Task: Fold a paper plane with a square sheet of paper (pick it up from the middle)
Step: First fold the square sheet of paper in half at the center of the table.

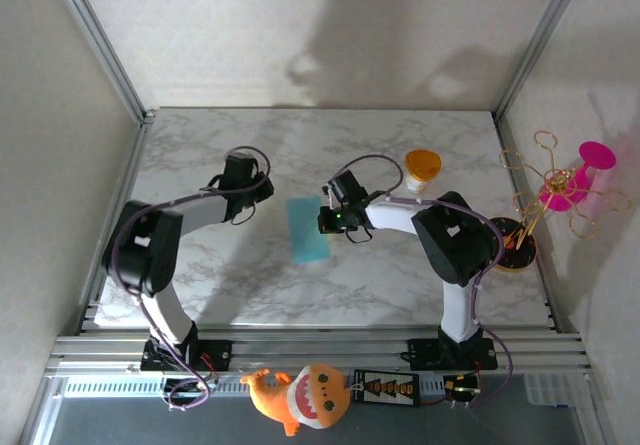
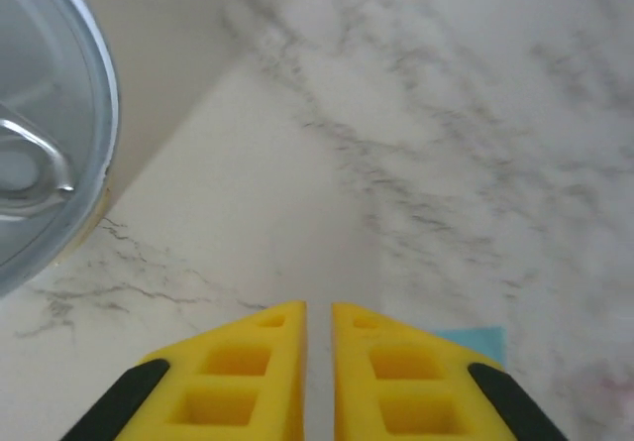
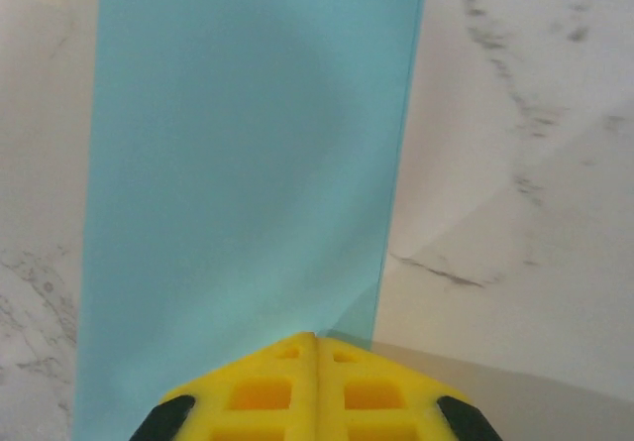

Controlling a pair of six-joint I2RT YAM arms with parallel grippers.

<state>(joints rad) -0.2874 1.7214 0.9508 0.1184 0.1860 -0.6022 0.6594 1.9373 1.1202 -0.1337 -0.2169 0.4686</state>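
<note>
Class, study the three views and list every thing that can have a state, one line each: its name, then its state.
square sheet of paper: folded into a narrow strip, lying flat.
left gripper: barely open, nothing between the fingers.
right gripper: shut, tips down on the sheet.
can: upright, pull tab unopened.
orange cup: standing, mouth up.

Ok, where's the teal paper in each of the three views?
Top external: teal paper lies mid-table, a narrow strip.
Left wrist: just a corner at the bottom edge, right of centre.
Right wrist: broad strip running top to bottom, left of centre.
Shared landmark: the marble table.
</note>
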